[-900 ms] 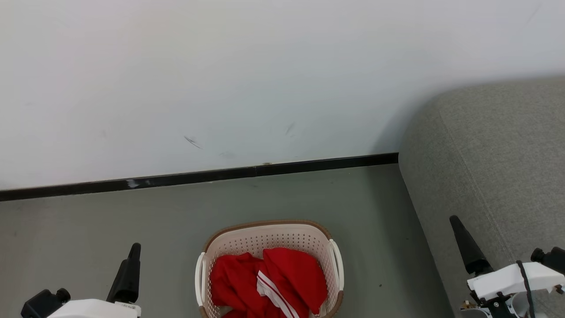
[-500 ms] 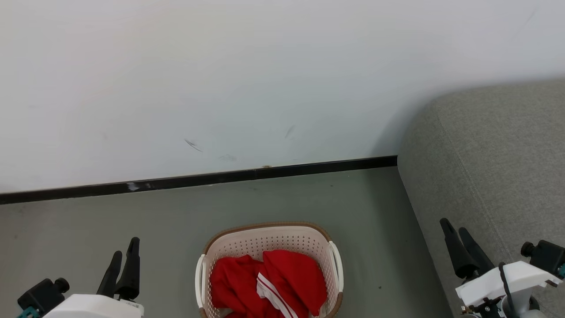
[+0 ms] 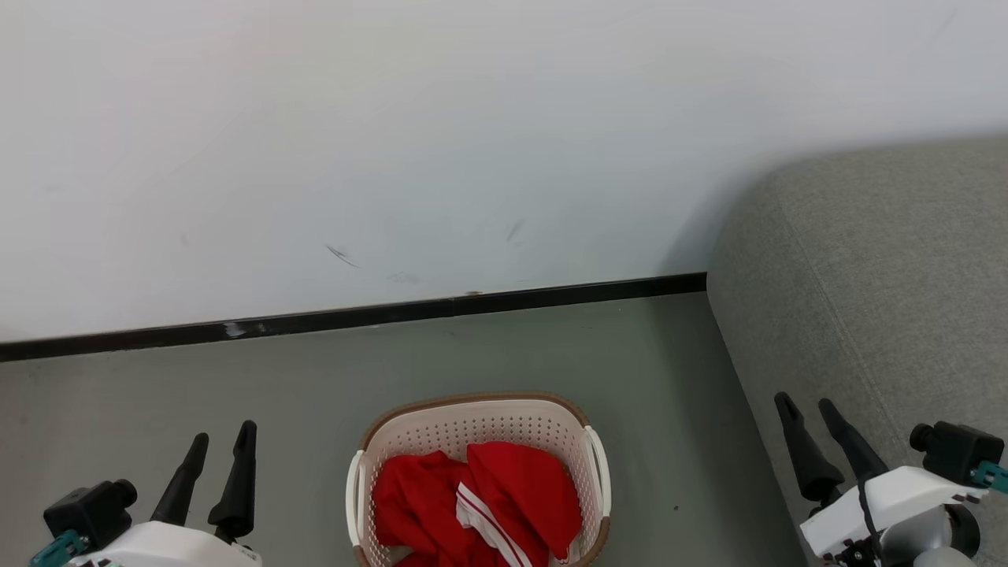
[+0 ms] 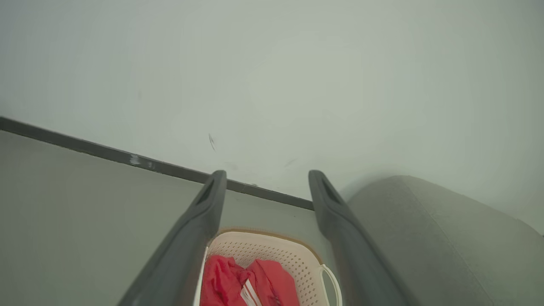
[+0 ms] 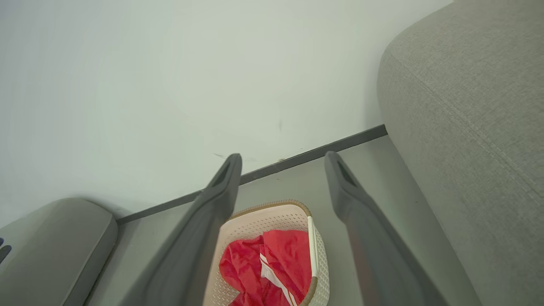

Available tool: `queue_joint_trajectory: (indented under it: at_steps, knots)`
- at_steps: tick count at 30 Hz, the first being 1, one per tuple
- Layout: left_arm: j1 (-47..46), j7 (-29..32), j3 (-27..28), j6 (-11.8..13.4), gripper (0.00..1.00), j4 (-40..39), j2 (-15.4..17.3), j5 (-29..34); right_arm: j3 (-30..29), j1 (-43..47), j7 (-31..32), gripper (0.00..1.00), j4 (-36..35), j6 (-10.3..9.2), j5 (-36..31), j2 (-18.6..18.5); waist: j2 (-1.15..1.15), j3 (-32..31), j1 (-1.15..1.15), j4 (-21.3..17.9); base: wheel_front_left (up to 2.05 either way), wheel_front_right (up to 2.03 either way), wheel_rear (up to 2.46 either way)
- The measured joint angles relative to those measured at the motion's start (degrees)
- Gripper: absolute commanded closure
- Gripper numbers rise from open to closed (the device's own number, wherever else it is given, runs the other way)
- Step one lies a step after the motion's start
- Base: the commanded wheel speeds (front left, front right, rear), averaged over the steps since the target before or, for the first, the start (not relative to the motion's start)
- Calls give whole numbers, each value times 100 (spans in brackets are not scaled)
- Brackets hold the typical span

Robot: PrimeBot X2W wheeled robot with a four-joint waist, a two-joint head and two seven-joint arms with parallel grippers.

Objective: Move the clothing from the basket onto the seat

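The cream perforated basket with a brown rim stands on the grey floor at the bottom middle of the head view. Red clothing with white stripes lies bunched inside it. The light grey seat fills the right side. My left gripper hovers open, left of the basket and empty. My right gripper hangs open in front of the seat's edge, right of the basket. The wrist views show the basket and clothing between my open fingers.
A white wall with a black skirting board runs behind the basket. Bare grey floor surrounds the basket. In the right wrist view another rounded grey upholstered piece sits at the lower left.
Both grippers turned at the wrist, so both fingers of each now show spread apart. The right gripper shifted slightly left. Basket and clothing did not move.
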Motion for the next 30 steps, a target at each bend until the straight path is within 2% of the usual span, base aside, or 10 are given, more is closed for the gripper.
queue_joint_trajectory:
  at_steps: [18,25,30]
  knots:
    - [7,-359,85,-1,0,0,-85,1572,160,-125,-350,0,205,0,-1673,-16,0,95,-3,-33,0,0,0]
    - [8,-511,4,-2,0,5,-136,2019,197,-138,-485,0,227,0,-2235,-10,0,145,-4,-64,0,0,0]
    - [8,-516,-54,-2,0,7,-148,2043,168,-138,-502,0,232,0,-2371,21,0,189,-4,-82,0,0,0]
